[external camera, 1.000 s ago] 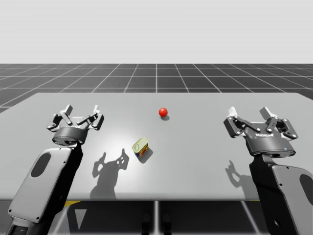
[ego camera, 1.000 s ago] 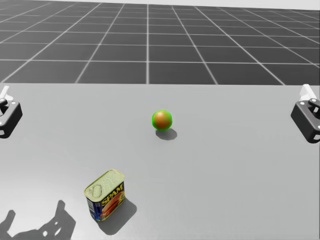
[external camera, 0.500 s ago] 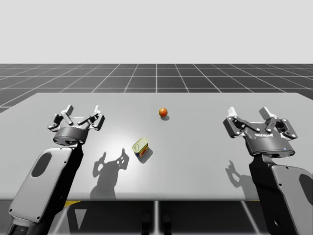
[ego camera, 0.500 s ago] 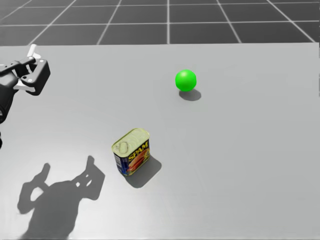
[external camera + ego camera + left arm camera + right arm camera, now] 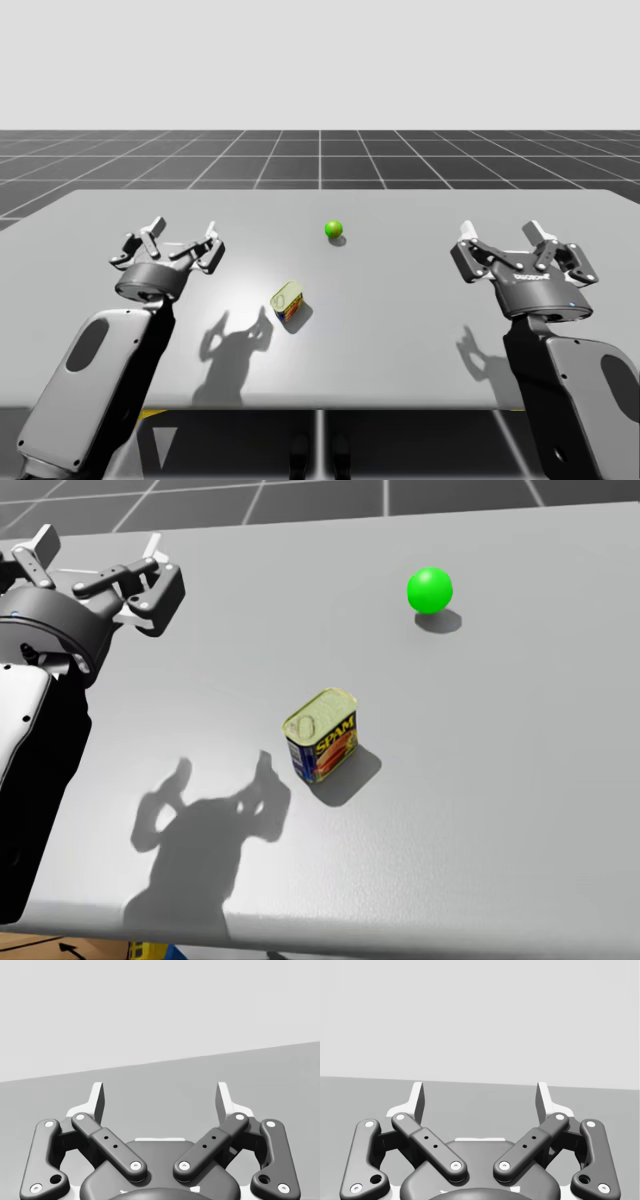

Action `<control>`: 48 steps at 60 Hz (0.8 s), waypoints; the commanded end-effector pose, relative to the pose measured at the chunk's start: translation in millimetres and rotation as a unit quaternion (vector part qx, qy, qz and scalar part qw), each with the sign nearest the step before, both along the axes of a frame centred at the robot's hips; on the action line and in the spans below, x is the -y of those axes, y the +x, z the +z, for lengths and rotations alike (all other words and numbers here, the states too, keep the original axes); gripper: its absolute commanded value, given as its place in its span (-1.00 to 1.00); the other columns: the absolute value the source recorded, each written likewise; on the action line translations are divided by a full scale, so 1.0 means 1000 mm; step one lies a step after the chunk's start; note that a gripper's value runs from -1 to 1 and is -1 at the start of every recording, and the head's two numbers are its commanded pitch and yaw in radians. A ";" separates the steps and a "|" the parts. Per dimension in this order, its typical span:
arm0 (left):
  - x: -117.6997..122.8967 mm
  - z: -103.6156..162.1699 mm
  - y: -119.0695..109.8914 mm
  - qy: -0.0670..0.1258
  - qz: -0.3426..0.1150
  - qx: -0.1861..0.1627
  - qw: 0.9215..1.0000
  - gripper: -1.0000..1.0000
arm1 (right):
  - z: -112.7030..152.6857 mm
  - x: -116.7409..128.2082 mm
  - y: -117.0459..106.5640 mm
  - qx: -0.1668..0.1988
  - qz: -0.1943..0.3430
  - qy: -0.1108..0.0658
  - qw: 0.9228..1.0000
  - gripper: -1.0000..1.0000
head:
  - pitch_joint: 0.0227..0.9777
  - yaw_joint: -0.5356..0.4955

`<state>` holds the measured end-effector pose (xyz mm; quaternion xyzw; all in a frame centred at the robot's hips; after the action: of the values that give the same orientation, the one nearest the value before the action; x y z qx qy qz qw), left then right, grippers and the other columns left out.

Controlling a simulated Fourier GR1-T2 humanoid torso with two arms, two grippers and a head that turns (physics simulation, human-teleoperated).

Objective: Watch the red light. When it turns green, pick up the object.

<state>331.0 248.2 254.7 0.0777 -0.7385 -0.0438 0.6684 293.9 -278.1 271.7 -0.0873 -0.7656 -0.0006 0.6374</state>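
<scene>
One blue box-shaped can (image 5: 322,734) with a yellow top stands upright near the middle of the grey bench (image 5: 520,780), and the green light ball (image 5: 430,590) sits further back, well apart. My left arm (image 5: 40,730) holds its jaws open over the bench at the left of the can, not touching it; the jaws of my right arm (image 5: 575,390) are open too, far at the right side.

Here we are in a simulator's test scene, not a real room: a plain grey table (image 5: 420,330) stands on a dark floor (image 5: 200,150) ruled in pale grid lines, running out to a dead-straight far horizon under a flat pale backdrop (image 5: 320,60). Uniform smooth surfaces, crisp shadows, one round green light (image 5: 334,229) on the tabletop.
</scene>
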 end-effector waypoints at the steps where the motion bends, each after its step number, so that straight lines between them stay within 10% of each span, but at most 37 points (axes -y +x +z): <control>1: 0.021 0.000 -0.012 0.004 -0.045 -0.018 0.999 -1.00 | -0.001 0.000 0.001 -0.001 0.000 0.000 1.000 -1.00 | 0.68 0.32; 14: 0.020 0.023 -0.044 -0.033 -0.124 -0.036 0.991 -1.00 | -0.002 0.000 0.001 -0.002 0.000 0.000 1.000 -1.00 | 0.66 0.31; 31: 0.015 0.013 -0.092 -0.003 -0.254 -0.081 0.964 -1.00 | -0.002 0.002 0.002 -0.001 -0.001 0.001 1.000 -1.00 | 0.65 0.32; 48: 0.021 -0.032 -0.105 0.004 -0.279 -0.125 0.952 -1.00 | -0.001 0.002 0.002 0.000 -0.003 0.001 1.000 -1.00 | 0.66 0.33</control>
<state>236.3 234.5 247.7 -0.1217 -0.6646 -0.2227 0.7028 296.1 -279.5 270.2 -0.0885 -0.7652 -0.0027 0.6377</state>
